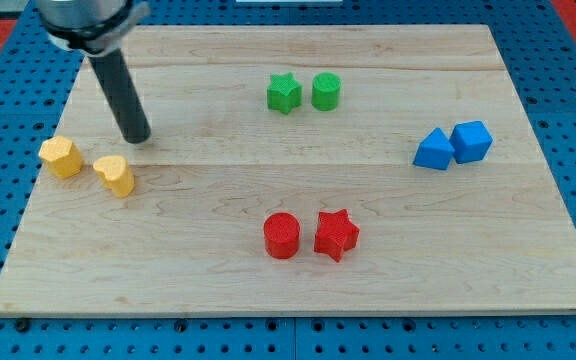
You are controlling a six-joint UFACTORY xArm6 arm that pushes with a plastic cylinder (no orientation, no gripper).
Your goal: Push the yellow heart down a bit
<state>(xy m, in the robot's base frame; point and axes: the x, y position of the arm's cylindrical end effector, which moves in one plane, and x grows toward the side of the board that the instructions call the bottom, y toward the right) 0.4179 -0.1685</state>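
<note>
- Yellow heart (115, 174) is sitting near the bench's (388, 280) left edge, about mid-height in the view, apparently lobes left and down and point to the upper right.
- Judging it light, rigid and small; it should be sliding easily on the smooth wood, and likely spinning if hit off-centre.
- No taking hold here: there's no claw on this rig, just a rod, so released/clenched doesn't apply. Contact only, by pushing.
- Best contact spot, as I'm reading it: the top of the heart, pushing toward the view's bottom.
- My tip (138, 138) is standing just above and slightly right of the heart, close but apart, not touching.
- So the tip is needing a small shift left before driving down; otherwise it's risking clipping the right side and rotating the heart.
- Other yellow block (60, 157) is lying just left of the heart, slightly higher, with a small gap. It's out of the downward path.
- Path below the heart is looking open to the bench's bottom edge; "a bit" means a short stroke.
- Red cylinder (281, 235) and red star (336, 234) are sitting well apart to the right; the green and blue pairs are farther still, irrelevant.
</note>
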